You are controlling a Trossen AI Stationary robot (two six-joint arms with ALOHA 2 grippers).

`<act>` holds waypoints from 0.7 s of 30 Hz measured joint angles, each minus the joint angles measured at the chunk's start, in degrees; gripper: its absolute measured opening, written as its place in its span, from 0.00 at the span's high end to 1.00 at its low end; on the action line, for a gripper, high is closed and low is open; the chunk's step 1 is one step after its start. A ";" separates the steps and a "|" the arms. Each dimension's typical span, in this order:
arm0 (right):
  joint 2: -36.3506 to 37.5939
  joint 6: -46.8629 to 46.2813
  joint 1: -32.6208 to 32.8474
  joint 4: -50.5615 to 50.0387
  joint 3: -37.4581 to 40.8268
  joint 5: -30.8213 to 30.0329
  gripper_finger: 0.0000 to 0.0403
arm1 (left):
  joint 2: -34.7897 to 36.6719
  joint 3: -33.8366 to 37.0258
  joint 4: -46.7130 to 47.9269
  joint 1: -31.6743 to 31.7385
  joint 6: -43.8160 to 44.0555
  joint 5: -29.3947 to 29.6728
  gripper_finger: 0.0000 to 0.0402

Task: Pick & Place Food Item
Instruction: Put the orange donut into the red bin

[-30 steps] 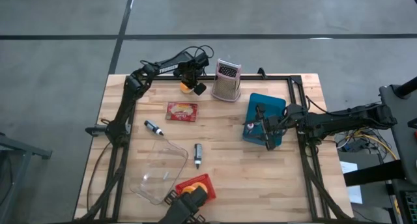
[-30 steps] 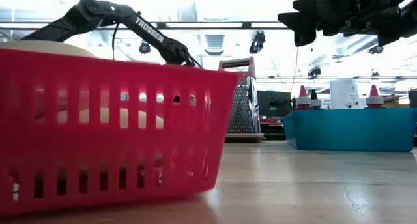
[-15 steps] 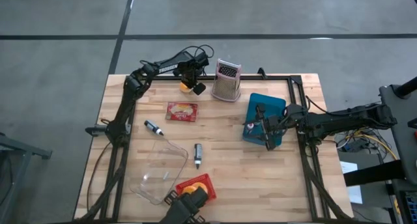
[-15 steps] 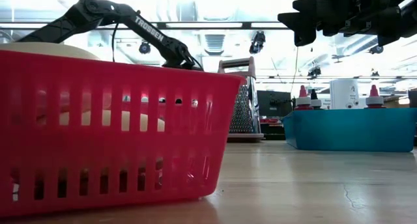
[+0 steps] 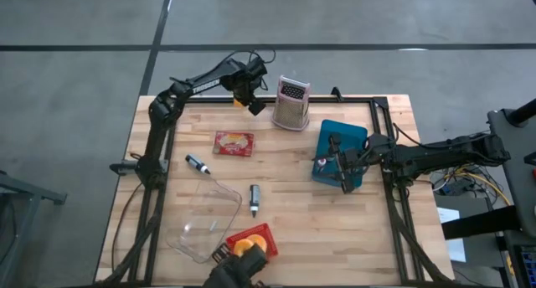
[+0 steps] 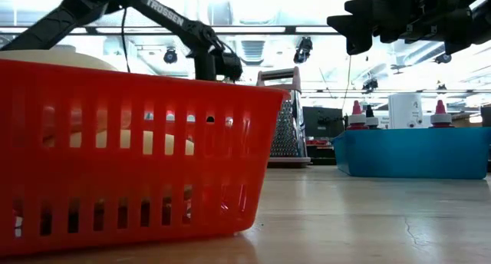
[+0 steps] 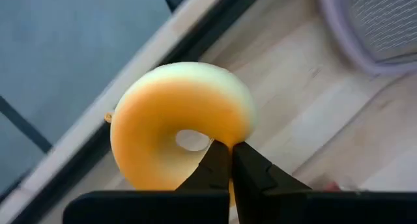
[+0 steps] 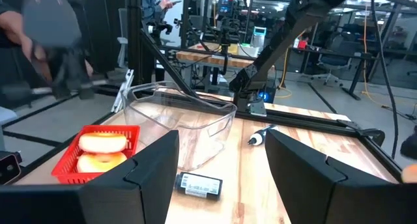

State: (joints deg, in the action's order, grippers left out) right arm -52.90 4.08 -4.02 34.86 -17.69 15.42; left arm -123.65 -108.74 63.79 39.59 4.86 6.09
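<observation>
A wooden table [image 5: 293, 229] seen from above, with a dark robot arm on each side. At the upper middle of the overhead frame, the left gripper [image 5: 249, 101] is pinched tight on a doughnut [image 7: 179, 133], holding it above the table's far edge, just left of a metal box grater [image 5: 291, 104]. In the left wrist view the doughnut fills the centre of the frame: a plump, smooth ring, golden orange on its face and fading to pale cream along its outer curve, with a small hole in the middle. The two dark fingertips [image 7: 218, 165] meet at the ring's lower side, one tip reaching into the hole.

The right gripper [image 5: 342, 167] hovers at the right middle of the overhead frame, above a blue bin [image 5: 345, 136]; its fingers stand wide apart and hold nothing.

At the lower middle sits a red slotted basket [image 5: 252, 236] holding more pale, round doughnuts. A clear plastic container [image 5: 203, 221] lies just left of it. Near the table's centre are a red snack packet [image 5: 234, 143] and two small dark markers [image 5: 198, 164].
</observation>
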 joint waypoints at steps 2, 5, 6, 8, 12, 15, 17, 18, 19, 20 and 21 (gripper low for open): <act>-0.01 0.00 0.01 -0.01 -0.01 0.00 0.44 | 1.91 0.14 -1.39 -0.39 -0.83 0.04 1.00; -0.01 -0.02 0.01 -0.03 -0.02 0.00 0.44 | 4.75 0.23 -2.80 -1.31 -2.35 0.15 1.00; -0.01 -0.02 0.00 -0.03 -0.02 0.00 0.44 | 5.69 0.26 -3.16 -1.63 -2.77 0.13 1.00; -0.01 -0.01 0.01 -0.08 -0.02 0.00 0.44 | 7.42 0.28 -3.61 -2.42 -3.88 -0.06 1.00; -0.01 -0.58 0.01 -0.05 -0.02 0.00 0.44 | 11.81 2.24 -5.92 -4.35 -5.77 -0.33 1.00; -0.01 -0.68 0.01 -0.04 -0.02 0.00 0.44 | 16.06 6.56 -10.15 -6.17 -7.21 -1.95 1.00; -0.01 -0.68 0.01 -0.02 -0.02 0.00 0.44 | 19.61 10.84 -14.24 -7.28 -8.00 -3.99 1.00; -0.01 -0.68 0.01 0.00 -0.02 0.00 0.44 | 21.42 13.24 -16.07 -7.84 -8.20 -5.07 1.00; -0.01 -0.68 0.01 0.04 -0.02 0.00 0.44 | 23.57 16.03 -18.49 -8.26 -8.32 -6.39 1.00; -0.01 -0.68 0.01 0.06 -0.02 0.00 0.44 | 25.62 19.06 -21.09 -8.78 -8.35 -7.57 1.00; -0.05 -0.68 0.01 0.19 -0.02 0.00 0.44 | 27.88 22.29 -23.93 -9.28 -8.39 -8.89 1.00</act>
State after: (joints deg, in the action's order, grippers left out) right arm -52.95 3.40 -4.01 35.05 -17.72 15.42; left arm -95.77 -86.46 39.85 30.31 -3.53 -2.79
